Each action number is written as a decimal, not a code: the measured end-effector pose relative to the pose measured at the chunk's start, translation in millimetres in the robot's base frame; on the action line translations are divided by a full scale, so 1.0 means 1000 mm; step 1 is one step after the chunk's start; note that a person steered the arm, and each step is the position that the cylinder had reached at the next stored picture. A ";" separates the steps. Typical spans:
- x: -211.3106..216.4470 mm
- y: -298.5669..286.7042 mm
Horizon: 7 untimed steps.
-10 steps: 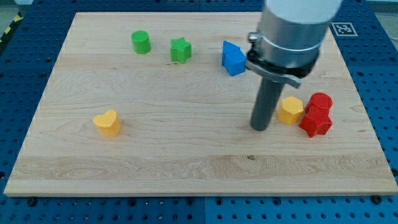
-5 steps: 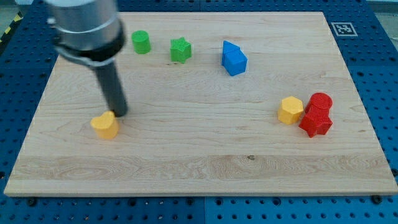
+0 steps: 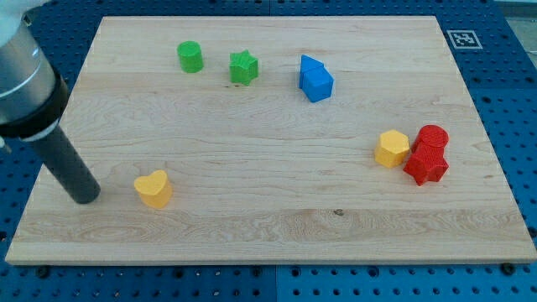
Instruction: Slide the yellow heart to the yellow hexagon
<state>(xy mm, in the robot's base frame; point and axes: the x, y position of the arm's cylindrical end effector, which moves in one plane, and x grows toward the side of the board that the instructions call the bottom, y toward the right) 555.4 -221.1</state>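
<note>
Arm enters from view's upper left, dark rod slanting down; my tip (image 3: 86, 198) rests on pale wooden tabletop (image 3: 268, 226), holding nothing. Yellow heart block (image 3: 154, 188) near, to tip's right, apart. Yellow hexagon block (image 3: 391, 148) far right, touching red blocks (image 3: 429, 154). No readable writing.

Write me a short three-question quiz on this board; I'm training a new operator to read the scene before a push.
1. True or false: my tip touches the yellow heart.
2. Which block lies right beside the yellow hexagon? A) blue block B) red blocks C) green star
3. Fill in: the green cylinder sits near the view's ____ edge of the wooden board.

Key:
1. False; my tip stands apart, to the view's left of the heart.
2. B; the red blocks sit against its right side in the view.
3. top.
</note>
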 end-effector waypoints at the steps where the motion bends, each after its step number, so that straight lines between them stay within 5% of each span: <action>1: 0.007 0.075; 2: -0.016 0.163; 5: -0.048 0.097; 7: -0.051 0.250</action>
<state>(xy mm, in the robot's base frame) 504.1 29.2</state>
